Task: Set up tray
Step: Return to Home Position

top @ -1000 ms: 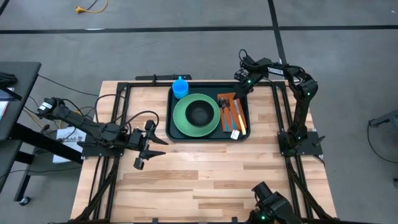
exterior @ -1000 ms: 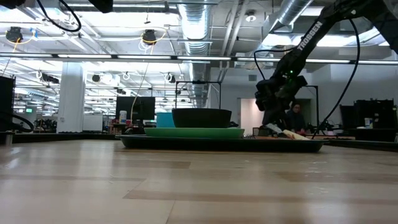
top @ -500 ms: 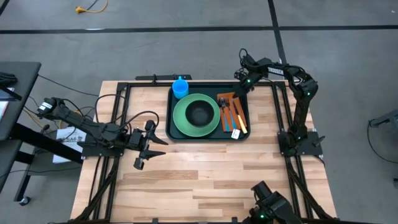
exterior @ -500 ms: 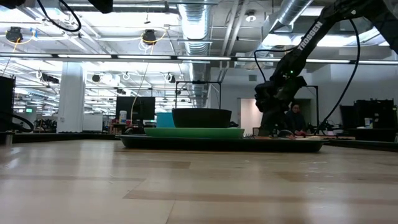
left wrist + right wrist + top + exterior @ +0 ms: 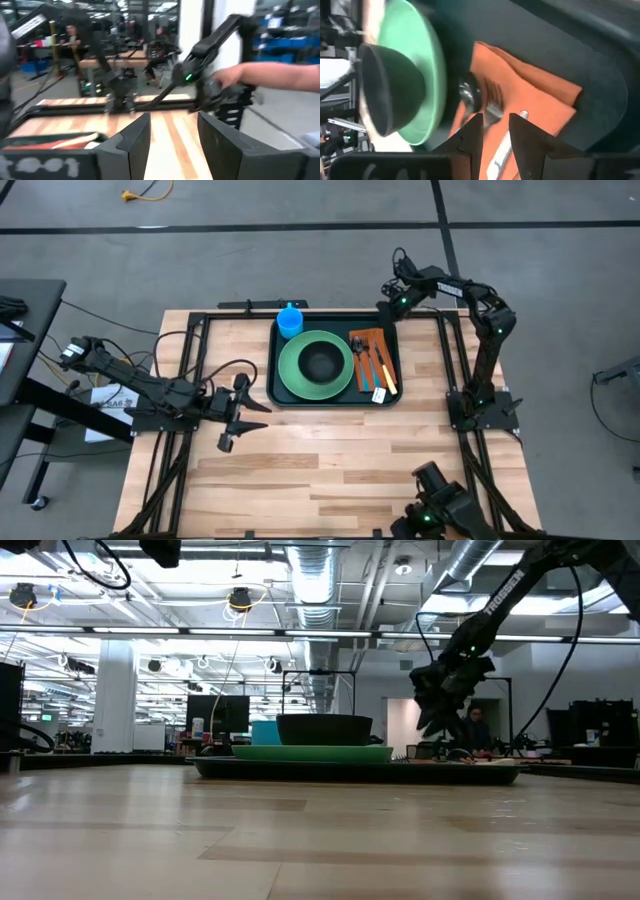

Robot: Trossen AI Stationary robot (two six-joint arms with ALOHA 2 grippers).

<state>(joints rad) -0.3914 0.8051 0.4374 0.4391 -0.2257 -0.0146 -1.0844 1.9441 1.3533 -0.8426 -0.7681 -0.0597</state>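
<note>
My right gripper [image 5: 386,307] hovers over the far right corner of the tray [image 5: 335,326], jaws parted and empty. The tray sits at the tabletop's far edge; my left gripper [image 5: 248,416] waits partly open near the left edge.

tray [image 5: 335,326]: smooth dark plastic | table [image 5: 330,460]: pale matt wood planks | napkin [image 5: 540,105]: orange cloth | plate [image 5: 295,375]: smooth plastic

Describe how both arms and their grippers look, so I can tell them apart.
Both arms are black, jointed links. The right arm carries white TROSSEN lettering and a green light near its wrist. Black cables loop along the left arm. The left gripper and right gripper each end in two flat dark fingers.
</note>
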